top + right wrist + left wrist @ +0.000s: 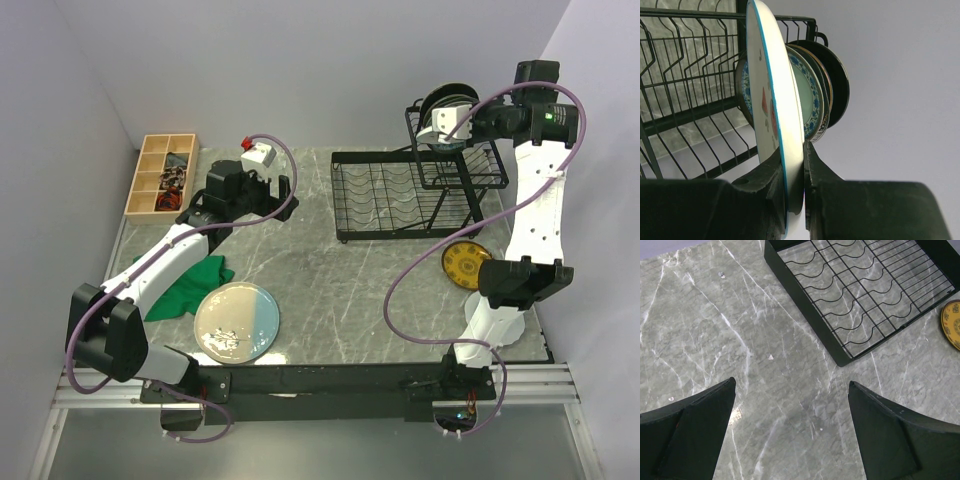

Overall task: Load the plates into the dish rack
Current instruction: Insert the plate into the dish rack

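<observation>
The right pincer (pixel 792 172) grips the watermelon plate (pixel 765 95) on edge beside the plates (pixel 815 95) standing in the dish rack (pixel 420 195), so keep it upright and seat it in a free slot before releasing, while the left pincer (pixel 792 387) gapes wide.

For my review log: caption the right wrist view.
Right tool clamps the watermelon plate on edge beside plates standing in the dish rack.

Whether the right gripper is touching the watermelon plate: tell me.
Touching. The right wrist view shows the right gripper clamped on the watermelon plate, one finger pressed against each face of its rim, with no gap.
</observation>
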Motion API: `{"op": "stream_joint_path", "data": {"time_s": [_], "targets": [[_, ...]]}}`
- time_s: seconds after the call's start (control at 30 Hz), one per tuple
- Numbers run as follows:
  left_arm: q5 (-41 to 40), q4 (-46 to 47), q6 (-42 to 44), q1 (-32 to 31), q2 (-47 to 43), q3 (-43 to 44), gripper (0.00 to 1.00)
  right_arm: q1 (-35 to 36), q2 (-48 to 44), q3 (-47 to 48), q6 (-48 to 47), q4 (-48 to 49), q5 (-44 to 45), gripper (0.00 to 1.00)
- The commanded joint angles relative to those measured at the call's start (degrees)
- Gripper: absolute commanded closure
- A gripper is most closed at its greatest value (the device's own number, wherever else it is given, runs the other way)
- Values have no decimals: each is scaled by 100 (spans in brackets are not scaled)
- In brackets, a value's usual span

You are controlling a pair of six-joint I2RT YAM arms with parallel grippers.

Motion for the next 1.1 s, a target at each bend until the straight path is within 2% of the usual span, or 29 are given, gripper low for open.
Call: {"op": "stream_joint_path", "data": {"time_s": [0.0,1.07], "targets": [[38,70,-50,15,-88,34,1,44,-93,170,-296,477,12,100],[-23,-18,-138,15,-18,166,1,-202,136,109,-147,407,-207,100]]}}
